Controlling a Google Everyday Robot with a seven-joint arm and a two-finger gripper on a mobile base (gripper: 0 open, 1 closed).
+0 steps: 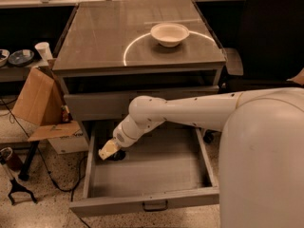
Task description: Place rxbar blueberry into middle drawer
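**Asker:** Where is your gripper, and where is the snack bar?

**Robot:** My gripper (pixel 110 150) hangs low inside the open middle drawer (pixel 152 177), near its left rear corner. My white arm (pixel 190 113) reaches in from the right. A small dark shape lies right under the tip, on or just above the drawer floor. I take it for the rxbar blueberry (pixel 118 155), though no lettering shows.

**Asker:** Are your jaws holding it?

**Robot:** I cannot tell. The pale end of my wrist hides how the jaws stand, and whether they grip the bar or stand clear of it.

**Asker:** How would the bar handle?

**Robot:** I judge it light and flat, with a slick wrapper and a slightly yielding body, and not fragile. It is best taken across its narrow width near the middle, firmly but without crushing.

**Asker:** Is anything else nearby?

**Robot:** A white bowl (pixel 169 33) sits on the cabinet's top surface (pixel 99 42), toward the right side and well apart from the drawer.
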